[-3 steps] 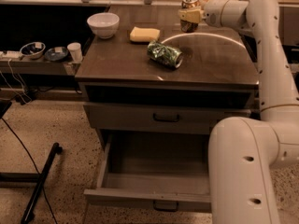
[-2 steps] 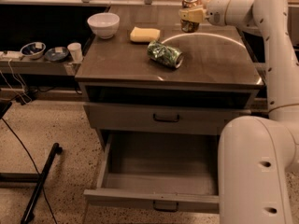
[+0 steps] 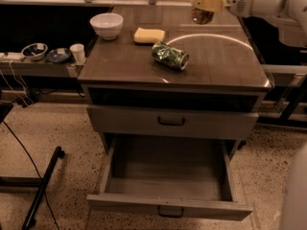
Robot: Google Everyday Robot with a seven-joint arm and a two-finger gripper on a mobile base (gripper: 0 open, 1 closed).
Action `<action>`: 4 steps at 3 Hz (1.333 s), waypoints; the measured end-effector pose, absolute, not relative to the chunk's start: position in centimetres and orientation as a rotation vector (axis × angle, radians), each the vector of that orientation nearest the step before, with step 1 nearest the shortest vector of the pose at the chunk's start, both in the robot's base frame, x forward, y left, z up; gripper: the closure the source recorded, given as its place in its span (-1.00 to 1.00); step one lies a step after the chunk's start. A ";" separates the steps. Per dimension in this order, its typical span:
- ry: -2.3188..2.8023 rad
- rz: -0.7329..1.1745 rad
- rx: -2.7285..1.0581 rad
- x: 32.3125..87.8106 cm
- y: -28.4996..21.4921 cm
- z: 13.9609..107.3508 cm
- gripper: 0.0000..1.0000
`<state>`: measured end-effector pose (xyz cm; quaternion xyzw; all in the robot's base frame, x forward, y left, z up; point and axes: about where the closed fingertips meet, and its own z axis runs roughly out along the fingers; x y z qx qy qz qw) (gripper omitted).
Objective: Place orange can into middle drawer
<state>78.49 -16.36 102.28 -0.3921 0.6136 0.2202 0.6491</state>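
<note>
My gripper (image 3: 205,5) is at the top right, over the back of the cabinet top, with the white arm (image 3: 261,1) reaching in from the right. It is shut on the orange can (image 3: 202,16), a small brownish can that hangs below the pale fingers, above the surface. The middle drawer (image 3: 168,193) is pulled wide open at the bottom of the cabinet, showing a deep plain grey inside with nothing in it and a small dark handle at its front. It lies well below and in front of the can.
A green leaf-patterned can (image 3: 170,55) lies on its side on the cabinet top (image 3: 220,68), with a yellow sponge (image 3: 148,35) and a white bowl (image 3: 106,25) behind it. A closed drawer front (image 3: 171,121) sits above the open one. A black pole (image 3: 43,188) lies on the floor at left.
The arm has swung up and to the right, its lower part leaving the lower right of the view. The can stays in the gripper, shifted slightly right.
</note>
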 end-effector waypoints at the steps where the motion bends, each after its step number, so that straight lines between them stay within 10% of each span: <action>1: 1.410 0.458 -0.862 74.7 -17.5 103.7 1.00; 4: 1.374 0.631 -0.824 72.2 -16.5 98.5 1.00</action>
